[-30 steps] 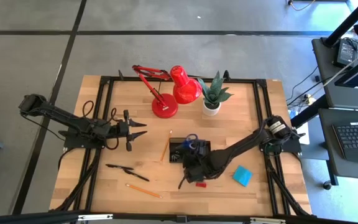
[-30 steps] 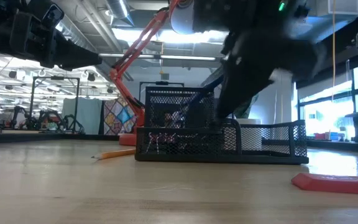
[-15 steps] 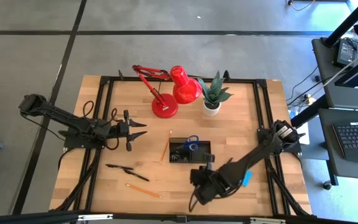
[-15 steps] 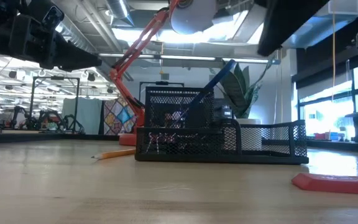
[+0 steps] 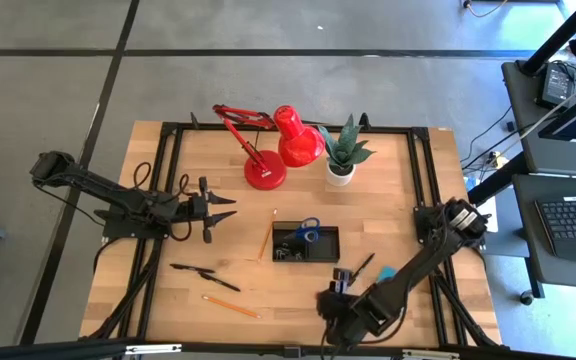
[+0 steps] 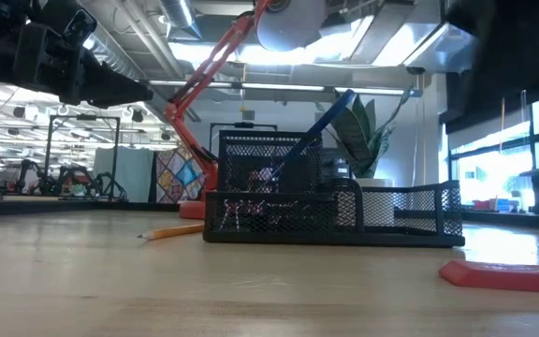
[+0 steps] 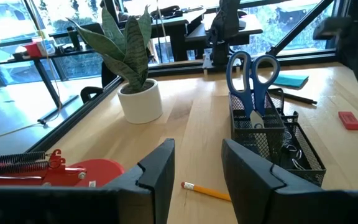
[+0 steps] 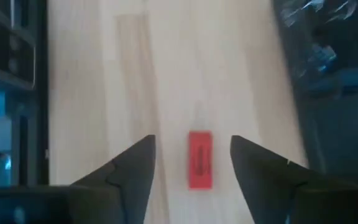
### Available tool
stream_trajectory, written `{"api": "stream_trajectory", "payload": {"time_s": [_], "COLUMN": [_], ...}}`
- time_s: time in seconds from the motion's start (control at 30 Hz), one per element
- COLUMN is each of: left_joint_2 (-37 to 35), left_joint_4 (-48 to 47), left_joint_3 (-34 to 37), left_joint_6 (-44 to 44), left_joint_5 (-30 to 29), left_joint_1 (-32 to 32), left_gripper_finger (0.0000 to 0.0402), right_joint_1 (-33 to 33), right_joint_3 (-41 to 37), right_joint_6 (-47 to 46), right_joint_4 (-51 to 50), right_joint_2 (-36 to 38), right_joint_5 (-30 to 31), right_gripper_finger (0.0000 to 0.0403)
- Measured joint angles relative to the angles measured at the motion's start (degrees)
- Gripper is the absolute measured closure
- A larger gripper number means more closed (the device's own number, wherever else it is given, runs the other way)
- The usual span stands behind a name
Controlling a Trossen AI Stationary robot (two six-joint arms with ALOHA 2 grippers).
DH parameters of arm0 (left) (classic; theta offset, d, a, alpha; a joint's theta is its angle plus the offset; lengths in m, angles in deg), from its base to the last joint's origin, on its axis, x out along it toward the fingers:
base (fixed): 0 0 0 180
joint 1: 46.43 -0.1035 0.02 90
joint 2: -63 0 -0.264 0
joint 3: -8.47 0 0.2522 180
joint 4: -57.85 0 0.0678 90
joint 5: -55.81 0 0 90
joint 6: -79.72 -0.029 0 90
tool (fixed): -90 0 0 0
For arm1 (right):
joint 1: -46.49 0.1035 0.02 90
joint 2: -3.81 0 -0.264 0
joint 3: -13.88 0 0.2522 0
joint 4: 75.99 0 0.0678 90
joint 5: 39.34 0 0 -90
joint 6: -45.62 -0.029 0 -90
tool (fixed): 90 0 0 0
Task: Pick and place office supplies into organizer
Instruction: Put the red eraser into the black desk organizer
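Note:
The black mesh organizer (image 5: 306,243) stands mid-table with blue-handled scissors (image 7: 253,74) upright in it. A pencil (image 5: 266,240) lies by its left side. Two black pens (image 5: 203,275) and another pencil (image 5: 231,306) lie toward the near left. A small red eraser (image 8: 201,159) lies flat on the wood. My right gripper (image 8: 191,171), open, hangs over it near the front edge (image 5: 330,305), a finger on either side, not touching. The blue note pad (image 5: 386,272) and a black pen (image 5: 361,268) lie beside that arm. My left gripper (image 5: 223,207) waits open at the left.
A red desk lamp (image 5: 268,150) and a potted plant (image 5: 343,155) stand at the table's far side. Bare wood lies between the organizer and the front edge. A dark frame rail (image 5: 428,190) runs along the table's right side.
My right gripper has swung from just above the organizer toward the table's near edge, turning as it went, and now hangs over the red eraser. It has moved to the upper right edge of the low view, so the organizer shows unblocked there. The organizer and the scissors have stayed put.

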Motion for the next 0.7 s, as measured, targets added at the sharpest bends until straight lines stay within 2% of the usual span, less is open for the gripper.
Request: {"api": "stream_trajectory", "payload": {"time_s": [0.17, 0.4, 0.7], "left_joint_2": [0.0, 0.0, 0.0], "left_joint_4": [0.0, 0.0, 0.0], "left_joint_3": [0.0, 0.0, 0.0], "left_joint_6": [0.0, 0.0, 0.0], "left_joint_5": [0.0, 0.0, 0.0], "left_joint_1": [0.0, 0.0, 0.0], "left_gripper_finger": [0.0274, 0.0274, 0.0274], "right_joint_1": [0.4, 0.4, 0.4], "right_joint_3": [-4.7, -10.8, -16.3], "right_joint_6": [-0.7, -1.5, 2.7], "right_joint_4": [1.4, 9.9, 18.7], "right_joint_2": [0.0, 0.0, 0.0], "right_joint_5": [-1.2, -2.0, -2.1], "right_gripper_finger": [0.0188, 0.0201, 0.0206]}}
